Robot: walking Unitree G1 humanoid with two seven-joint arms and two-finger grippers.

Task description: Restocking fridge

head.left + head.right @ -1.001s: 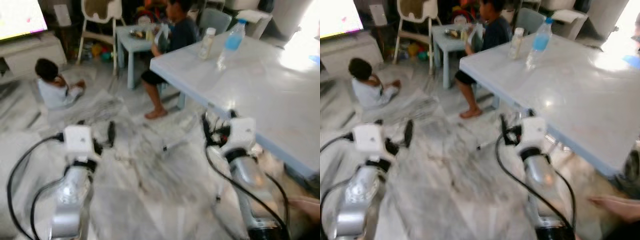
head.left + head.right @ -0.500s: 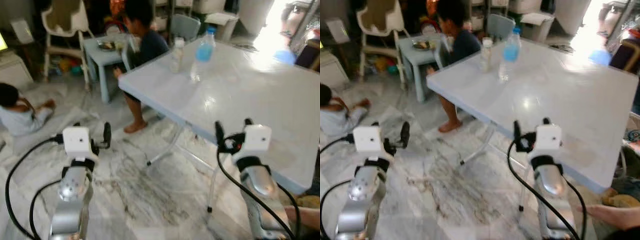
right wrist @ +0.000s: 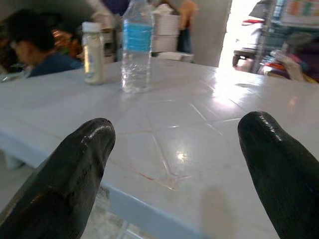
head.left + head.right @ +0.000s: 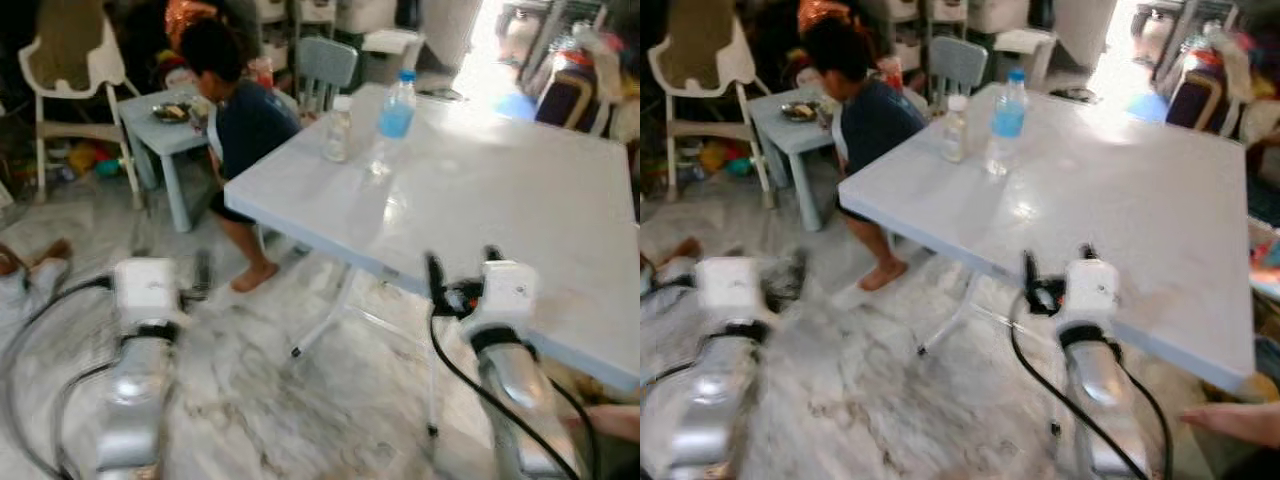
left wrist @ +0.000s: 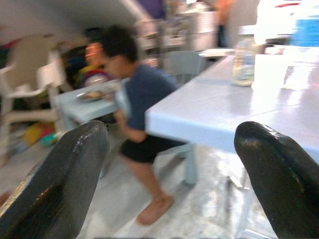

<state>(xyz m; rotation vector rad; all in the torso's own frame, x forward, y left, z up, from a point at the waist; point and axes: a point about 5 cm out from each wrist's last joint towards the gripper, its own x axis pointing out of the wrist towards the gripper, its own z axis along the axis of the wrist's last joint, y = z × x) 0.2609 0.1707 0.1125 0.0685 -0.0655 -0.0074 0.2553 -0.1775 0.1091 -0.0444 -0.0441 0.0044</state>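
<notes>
A clear water bottle (image 4: pixel 396 105) with a blue cap and label stands upright near the far corner of the pale folding table (image 4: pixel 520 190). Beside it is a small bottle (image 4: pixel 339 129) with a white cap. My right gripper (image 4: pixel 462 264) is open and empty, held at the table's near edge; in the right wrist view the water bottle (image 3: pixel 135 47) and small bottle (image 3: pixel 93 52) stand across the tabletop beyond the right gripper (image 3: pixel 178 124). My left gripper (image 5: pixel 170 130) is open and empty, out over the floor left of the table.
A person (image 4: pixel 237 125) sits at a small blue table (image 4: pixel 165 112) just behind the big table's left corner, with a high chair (image 4: pixel 70 70) further left. Another person's hand (image 4: pixel 610 422) shows at the lower right. Marble floor (image 4: pixel 300 410) lies underfoot.
The whole picture has shifted as the camera swung towards the table, which now lies closer and more central. Both grippers stay open and empty.
</notes>
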